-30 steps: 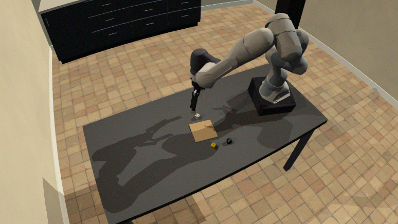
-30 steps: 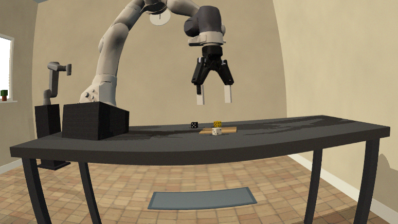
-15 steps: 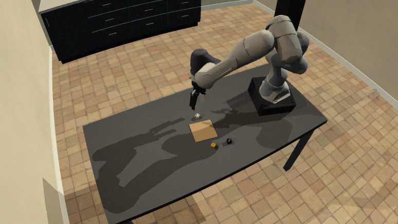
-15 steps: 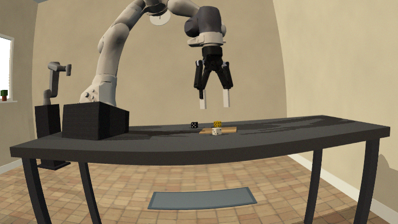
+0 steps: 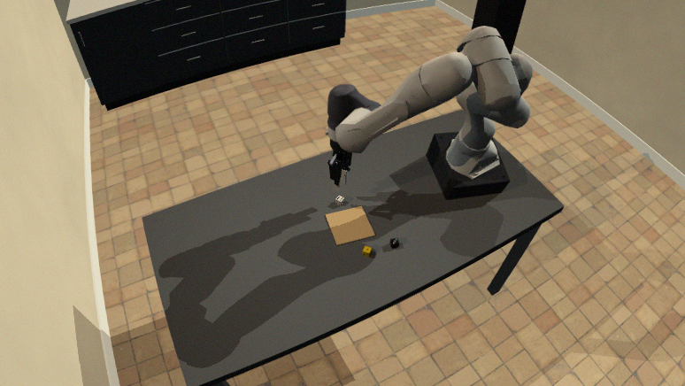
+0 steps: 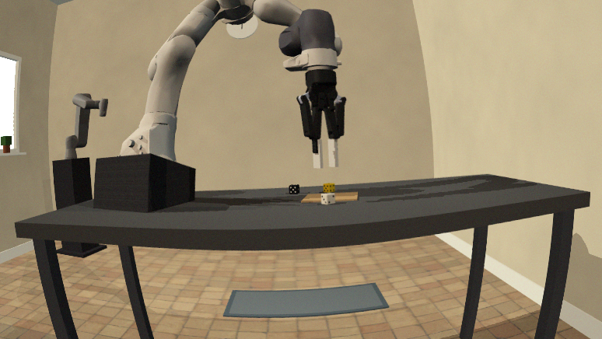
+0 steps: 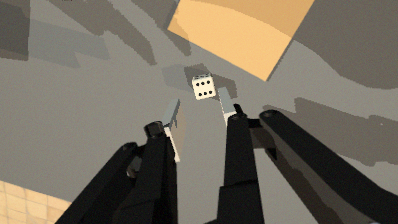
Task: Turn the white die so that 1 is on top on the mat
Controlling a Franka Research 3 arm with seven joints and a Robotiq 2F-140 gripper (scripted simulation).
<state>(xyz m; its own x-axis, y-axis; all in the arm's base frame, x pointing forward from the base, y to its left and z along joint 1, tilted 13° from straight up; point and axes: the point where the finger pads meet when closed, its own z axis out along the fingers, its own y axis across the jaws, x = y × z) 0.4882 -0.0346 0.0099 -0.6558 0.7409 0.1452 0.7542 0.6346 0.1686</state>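
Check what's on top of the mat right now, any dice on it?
Nothing shows on the tan mat. The white die sits on the table just off its edge; the yellow die and black die sit off the opposite side. What lies under the mat is hidden.

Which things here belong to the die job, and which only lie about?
Job:
- white die, on the table beside the mat
- tan mat
- claw, above the die, holding nothing

Only lying about (not to be disturbed):
- yellow die
- black die

The yellow die (image 5: 366,250) and black die (image 5: 394,243) are too small to read from above.
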